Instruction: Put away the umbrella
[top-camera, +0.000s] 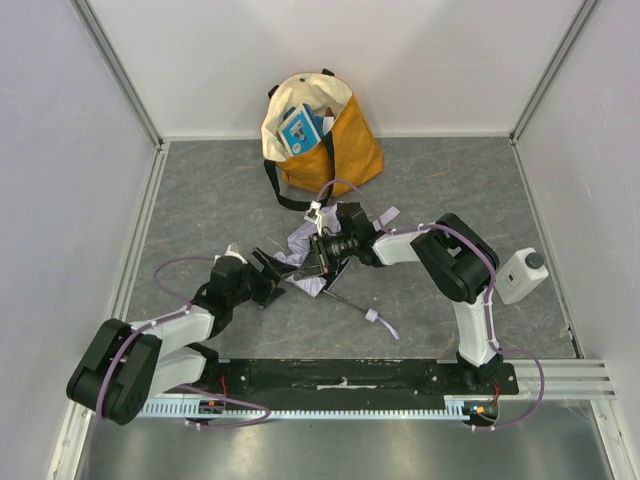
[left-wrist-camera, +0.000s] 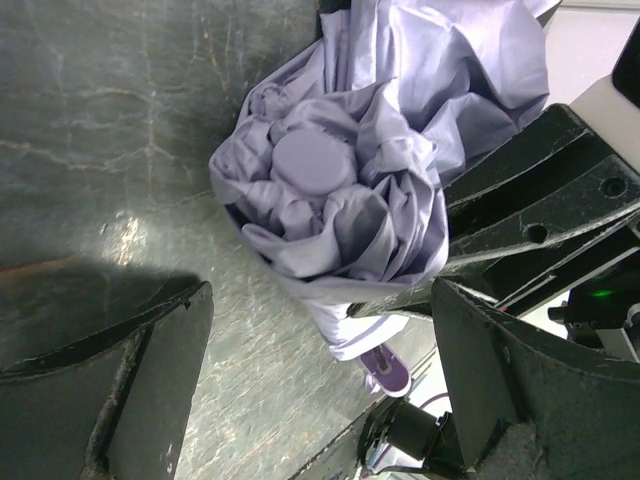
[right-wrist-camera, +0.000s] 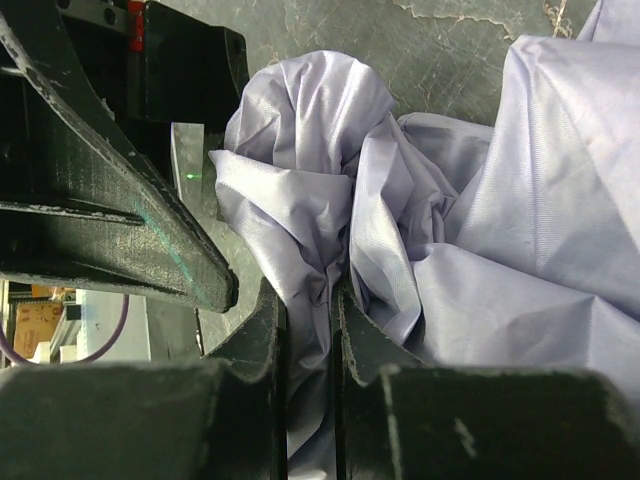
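Grey tabletop (top-camera: 200, 200) bears umbrella (top-camera: 298, 240) lying diagonally, handle end near-right.

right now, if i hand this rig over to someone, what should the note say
Left end effector: open, holding nothing, poised at the bunched end of the umbrella.
Right end effector: shut on a fold of the umbrella's canopy.
The umbrella lies mid-table, canopy crumpled, shaft trailing toward the near right. The tote bag stands open by the far wall.
Done: canopy gripped.
Left: gather the fabric, then stow the umbrella, probably in the bag.
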